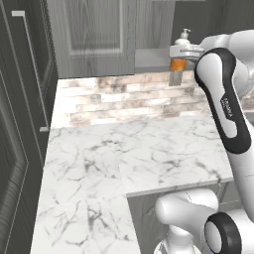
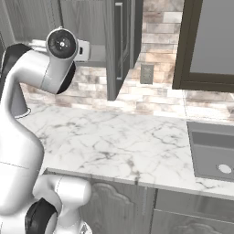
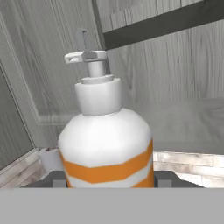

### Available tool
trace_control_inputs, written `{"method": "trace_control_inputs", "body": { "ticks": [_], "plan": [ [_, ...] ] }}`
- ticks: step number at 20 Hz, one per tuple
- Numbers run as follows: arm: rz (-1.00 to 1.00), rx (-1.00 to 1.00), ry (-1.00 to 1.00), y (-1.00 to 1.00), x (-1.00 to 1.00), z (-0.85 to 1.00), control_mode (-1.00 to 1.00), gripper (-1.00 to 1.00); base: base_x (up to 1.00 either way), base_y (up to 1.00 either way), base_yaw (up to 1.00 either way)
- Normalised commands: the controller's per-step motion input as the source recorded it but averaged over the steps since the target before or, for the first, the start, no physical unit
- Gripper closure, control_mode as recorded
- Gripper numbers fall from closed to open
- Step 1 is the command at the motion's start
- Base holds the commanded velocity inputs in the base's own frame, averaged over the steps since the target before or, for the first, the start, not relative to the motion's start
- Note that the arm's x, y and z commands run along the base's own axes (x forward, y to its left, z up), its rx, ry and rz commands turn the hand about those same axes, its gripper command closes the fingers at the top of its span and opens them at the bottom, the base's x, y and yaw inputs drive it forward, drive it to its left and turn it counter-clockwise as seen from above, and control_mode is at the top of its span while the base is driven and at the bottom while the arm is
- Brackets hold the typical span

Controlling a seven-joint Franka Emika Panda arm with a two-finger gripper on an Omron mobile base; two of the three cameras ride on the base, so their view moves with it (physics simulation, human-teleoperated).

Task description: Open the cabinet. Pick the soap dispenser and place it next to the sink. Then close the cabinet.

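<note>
The soap dispenser (image 3: 106,144), a white bottle with orange bands and a white pump, stands upright between my fingertips (image 3: 57,179). My gripper (image 3: 109,180) is shut on its lower body. From the left base view the soap dispenser (image 1: 181,45) hangs in my gripper (image 1: 177,64) just in front of the grey shelf (image 1: 151,58) of the cabinet (image 1: 94,30), above the backsplash. The cabinet's door (image 2: 119,45) stands open, edge-on in the right base view. The sink (image 2: 211,151) lies in the counter far to the right.
A white marble countertop (image 1: 124,158) spreads below, backed by a brick backsplash (image 1: 124,101) with a wall outlet (image 2: 146,73). A darker tall cabinet with a silver bar handle (image 1: 32,69) closes the left side. A dark-framed window (image 2: 210,45) is above the sink.
</note>
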Motion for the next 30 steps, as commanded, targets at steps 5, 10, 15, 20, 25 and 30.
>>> {"method": "trace_control_inputs", "body": {
  "ticks": [5, 10, 15, 20, 25, 30],
  "plan": [
    [0.00, -0.02, 0.08, 0.00, -0.79, -0.11, -1.00, 1.00, 0.00, 0.00, 0.00],
    [0.00, -0.06, 0.25, 0.00, -0.76, -0.16, -1.00, 1.00, 0.00, 0.00, 0.00],
    [-0.01, -0.08, 0.32, 0.00, -0.68, -0.19, -1.00, 1.00, 0.00, 0.00, 0.00],
    [0.00, -0.02, 0.08, 0.00, -0.90, 0.09, -1.00, 1.00, 0.00, 0.00, 0.00],
    [0.00, -0.02, 0.00, 0.00, -0.91, 0.07, -1.00, 1.00, 0.00, 0.00, 0.00],
    [-0.05, -0.07, 0.00, -0.26, -0.48, 0.00, -1.00, 1.00, 0.00, 0.00, 0.00]
  ]
}}
